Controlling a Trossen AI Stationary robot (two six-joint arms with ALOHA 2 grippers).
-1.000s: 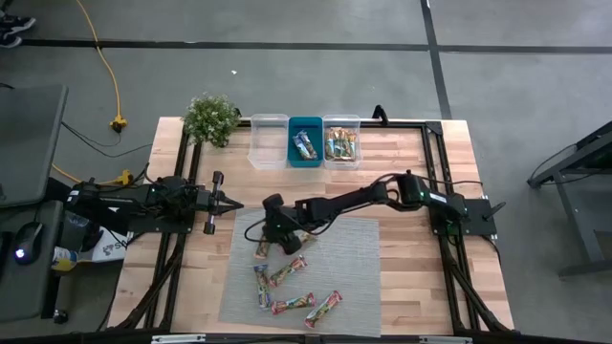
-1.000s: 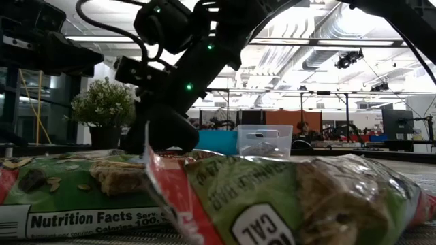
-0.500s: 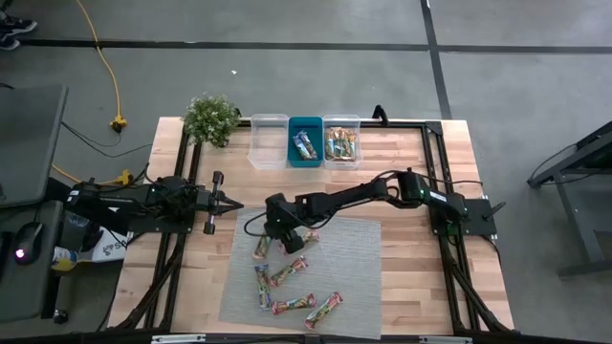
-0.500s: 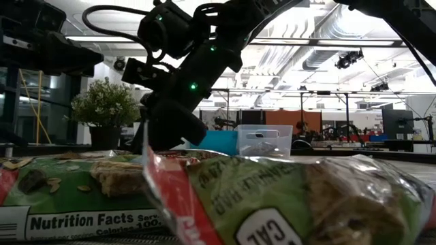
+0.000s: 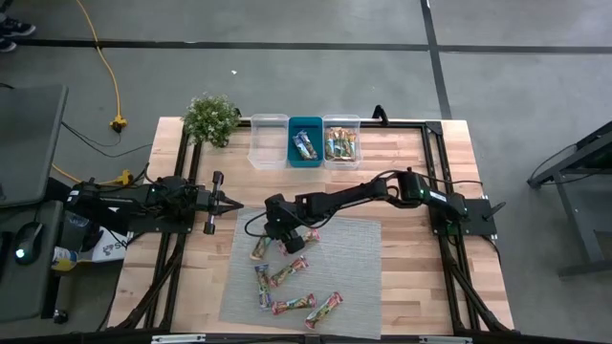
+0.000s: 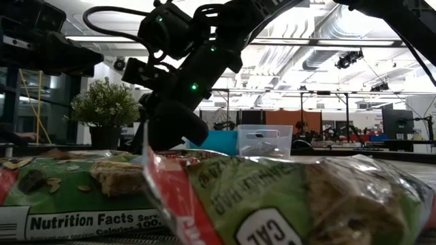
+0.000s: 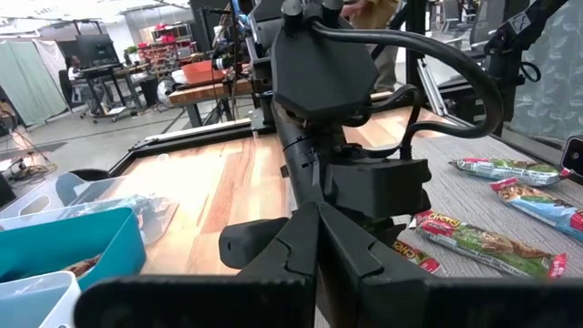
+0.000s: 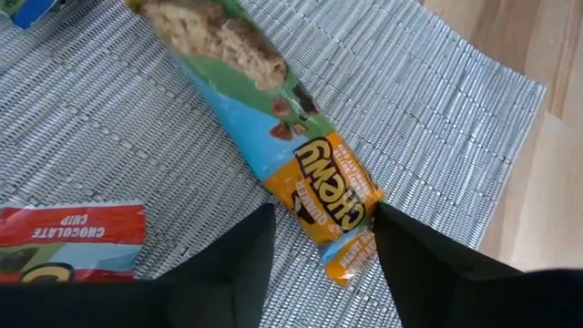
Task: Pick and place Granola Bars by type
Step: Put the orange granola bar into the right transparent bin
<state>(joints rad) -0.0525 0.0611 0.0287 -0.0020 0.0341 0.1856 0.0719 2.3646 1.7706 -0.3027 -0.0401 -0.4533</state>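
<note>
The right gripper (image 5: 287, 241) hangs low over the far part of the grey woven mat (image 5: 349, 272), its dark fingers (image 8: 241, 264) spread apart. Between them lies a slim shiny bar with a blue, green and orange "Chewy" wrapper (image 8: 282, 137), flat on the mat, its orange end nearest the fingertips. More wrapped granola bars (image 5: 287, 287) lie nearby. The left gripper (image 5: 229, 203) waits at the table's left, pressed together.

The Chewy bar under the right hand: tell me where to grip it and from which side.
Grip the Chewy bar across its narrow width near the orange end, coming straight down. It lies flat on the grey mat, and the right hand, fingers open, already straddles that end. The left hand waits aside.
</note>
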